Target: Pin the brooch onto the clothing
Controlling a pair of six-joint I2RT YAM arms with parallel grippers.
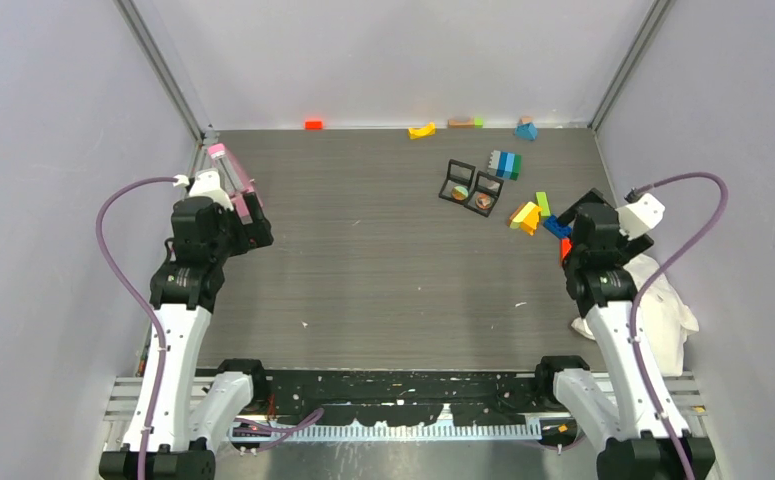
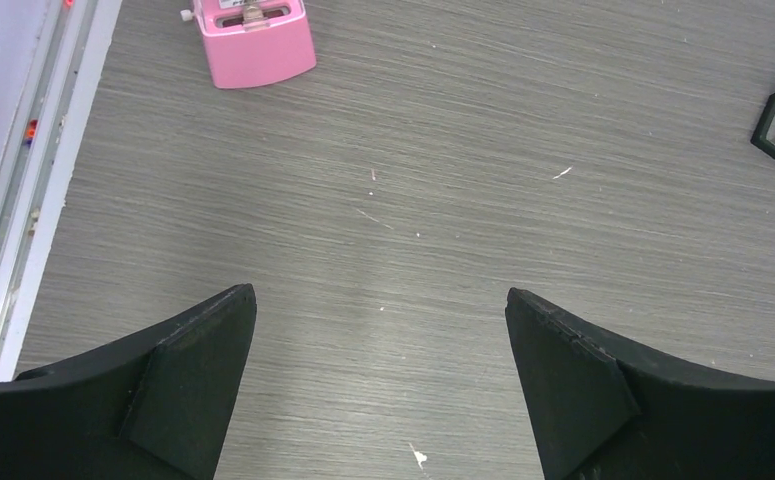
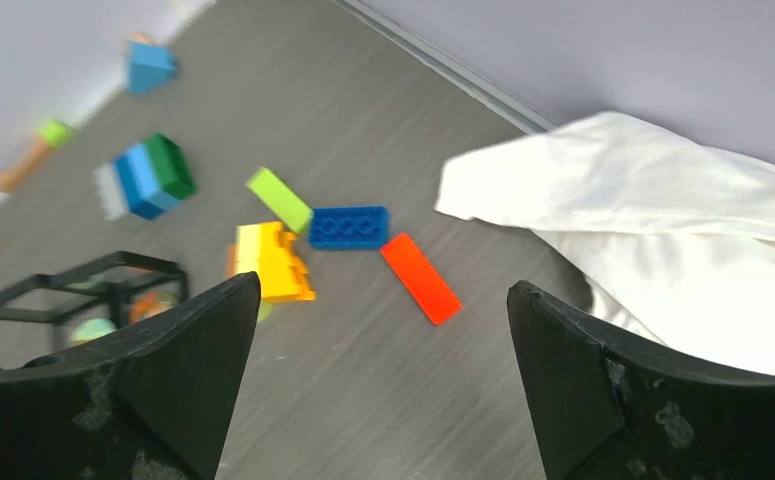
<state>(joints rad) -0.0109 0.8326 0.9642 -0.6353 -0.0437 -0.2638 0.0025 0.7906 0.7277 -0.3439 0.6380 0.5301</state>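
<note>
Where overhead half-hides the clothing, right wrist shows it — crumpled

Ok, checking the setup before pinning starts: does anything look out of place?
Yes: the white T-shirt lies crumpled at the right edge of the table, not spread flat. Toy bricks are scattered near it.

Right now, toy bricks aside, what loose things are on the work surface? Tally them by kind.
White crumpled cloth garment: 1
Pink plastic box: 1
Black square frames: 2
Total: 4
</note>
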